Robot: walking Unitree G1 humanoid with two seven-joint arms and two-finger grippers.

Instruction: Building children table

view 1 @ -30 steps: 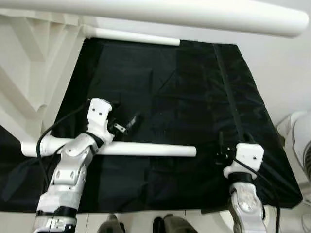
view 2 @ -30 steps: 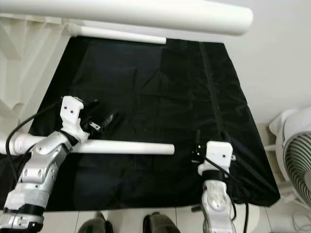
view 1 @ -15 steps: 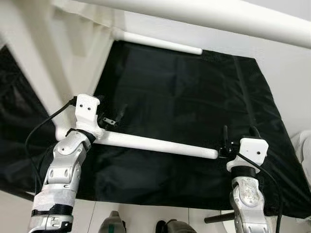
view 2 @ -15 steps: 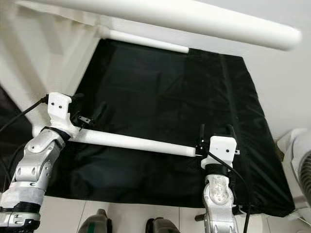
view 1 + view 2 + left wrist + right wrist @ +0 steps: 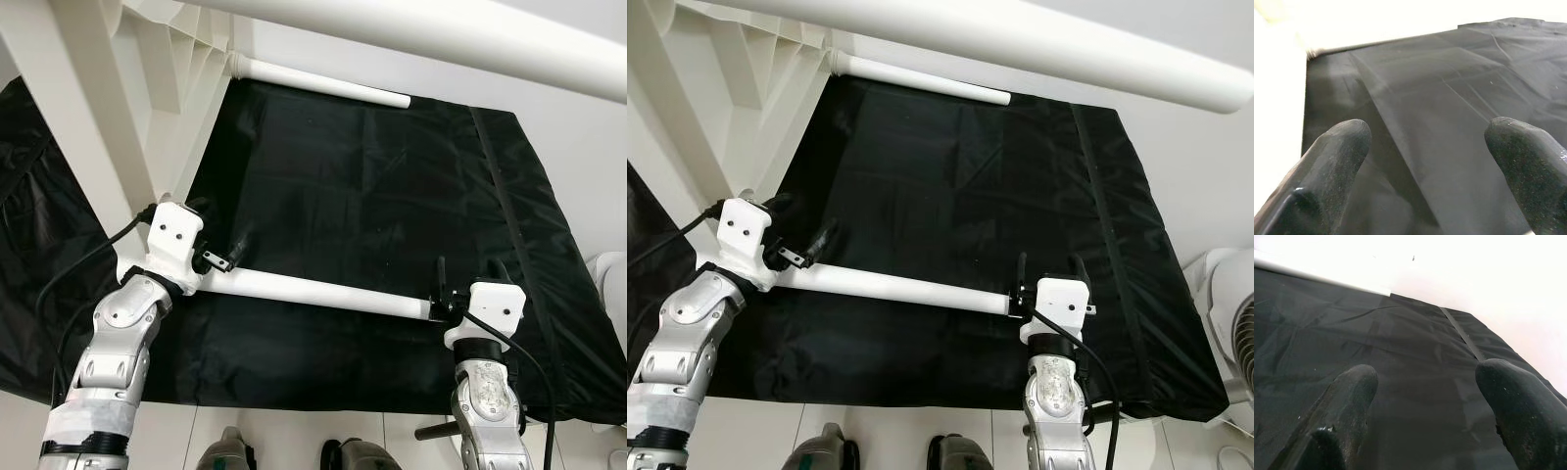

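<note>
Since a moment ago the right gripper [image 5: 466, 281] has drawn nearer the long white plastic tube's [image 5: 323, 292] end. Both grippers, the left gripper [image 5: 220, 240] included, hang spread and empty above the black fabric sheet [image 5: 372, 186].

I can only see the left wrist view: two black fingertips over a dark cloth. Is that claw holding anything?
Observer: No. The left claw is open over the black cloth sheet. A long white round tube runs crosswise just under its wrist.
Operator: Where does the tube end?
Observer: Its other end stops right beside the right claw, which is also open.
Operator: Anything off the cloth?
Observer: A white round fan stands past the cloth's edge on the robot's right.
</note>
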